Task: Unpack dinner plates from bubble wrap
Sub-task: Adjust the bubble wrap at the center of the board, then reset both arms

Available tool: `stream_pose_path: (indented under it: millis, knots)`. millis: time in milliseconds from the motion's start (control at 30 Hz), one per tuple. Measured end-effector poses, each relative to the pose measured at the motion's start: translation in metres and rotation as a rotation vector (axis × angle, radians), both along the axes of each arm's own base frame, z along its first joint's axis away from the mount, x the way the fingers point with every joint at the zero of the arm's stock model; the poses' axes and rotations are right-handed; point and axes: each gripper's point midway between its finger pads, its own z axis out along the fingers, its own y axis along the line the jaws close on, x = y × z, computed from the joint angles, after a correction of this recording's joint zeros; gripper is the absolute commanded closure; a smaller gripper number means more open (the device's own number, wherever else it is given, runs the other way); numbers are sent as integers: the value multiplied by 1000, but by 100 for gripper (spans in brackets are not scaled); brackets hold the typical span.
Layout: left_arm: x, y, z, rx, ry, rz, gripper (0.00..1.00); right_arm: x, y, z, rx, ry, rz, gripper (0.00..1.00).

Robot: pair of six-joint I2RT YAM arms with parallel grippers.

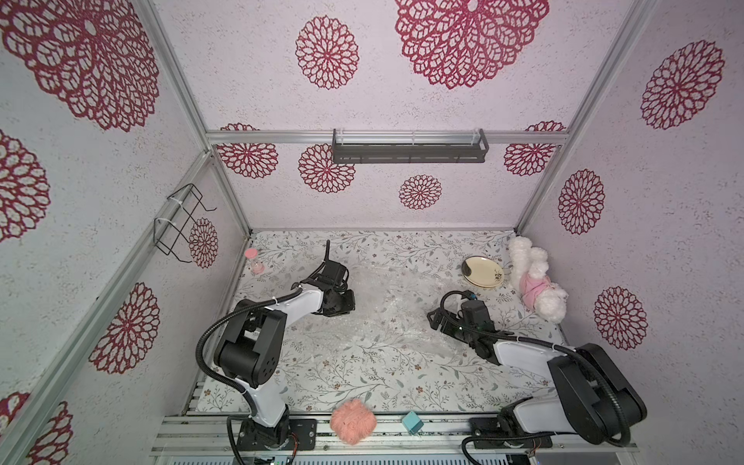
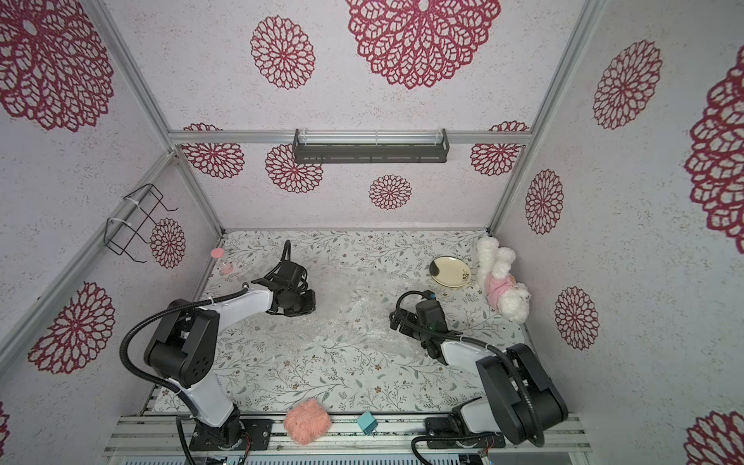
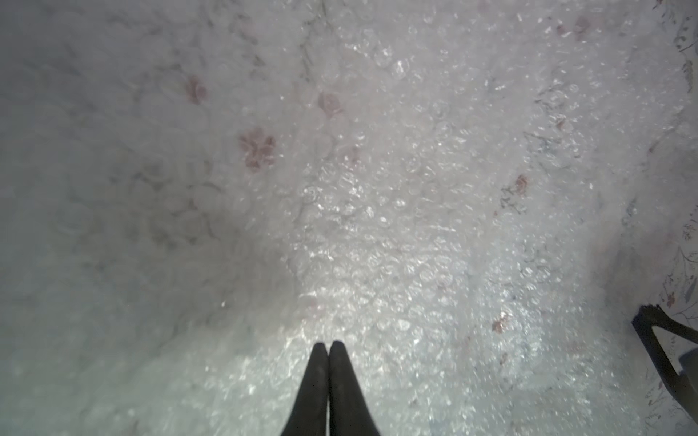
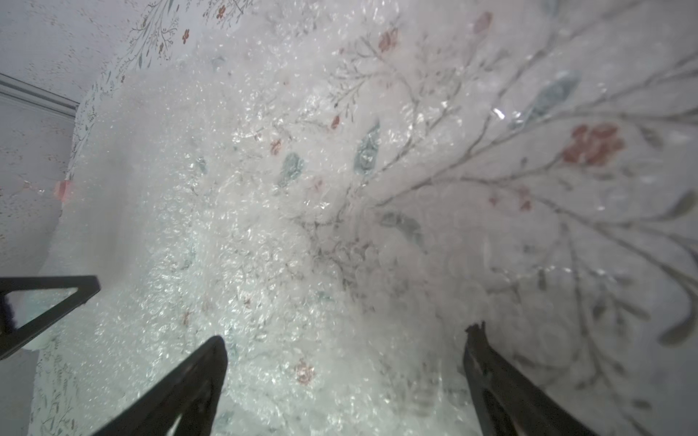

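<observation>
Nearest, on the aluminium rail at the front edge, sit a fuzzy salmon-pink yarn ball point(image 1: 353, 420) and a small teal box point(image 1: 412, 422), near each other but apart. Past them lies the table with its pale floral-print cover point(image 1: 362, 382).

Further in, a sheet of clear, crinkly bubble wrap point(image 1: 386, 310) lies spread over the middle of the table between the two arms, and the floral print shows through it. In the left wrist view, the left gripper point(image 3: 328, 344) has its two black fingers pressed together, with the tips down at the film. Whether a fold of film is caught between them cannot be told. In the right wrist view, the right gripper point(image 4: 347, 334) has its fingers spread wide apart above the wrap and holds nothing.

Beyond the right gripper, near the far right corner, a round pale cream dinner plate with a small dark motif point(image 1: 482, 272) rests uncovered on the table, clear of the wrap. Just beside it lies a fluffy white plush dog in a pink garment point(image 1: 535, 282). A small pink hourglass point(image 1: 254, 261) stands at the far left edge.

Farthest back, a long grey shelf point(image 1: 408, 147) hangs on the rear wall and a black wire rack point(image 1: 181, 223) on the left wall.
</observation>
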Motion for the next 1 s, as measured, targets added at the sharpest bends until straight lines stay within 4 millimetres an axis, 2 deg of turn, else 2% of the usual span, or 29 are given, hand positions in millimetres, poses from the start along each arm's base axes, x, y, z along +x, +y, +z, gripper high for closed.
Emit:
stream_pose_path:
  millis: [167, 233, 333, 433, 467, 500, 633, 767, 867, 1000]
  knots:
    - [-16, 1, 22, -25, -53, 34, 93, 23, 4, -1, -72, -18, 52, 2]
    - [-23, 3, 28, -31, -69, 48, 90, 30, 5, -2, -112, -19, 74, 2]
    - [-34, 8, 38, -40, -100, 77, 65, 39, 3, 0, -178, -16, 97, 2]
    - [-41, 17, 56, -42, -160, 106, 18, 53, 0, 17, -228, -43, 108, 2]
    - [-41, 21, 65, -41, -188, 117, 7, 58, -2, 26, -236, -59, 106, 2]
    - [-41, 26, 76, -38, -223, 129, 1, 63, -5, 36, -242, -80, 104, 2]
    - [-36, 53, 120, -24, -378, 190, 3, 76, -29, 82, -235, -169, 61, 2]
    - [-29, 91, 152, 12, -509, 264, 3, 82, -70, 120, -215, -251, -28, 2]
    - [-28, 115, 163, 54, -560, 308, 3, 81, -96, 132, -218, -269, -89, 1]
    - [-25, 141, 164, 132, -608, 358, 3, 71, -109, 134, -230, -279, -108, 1]
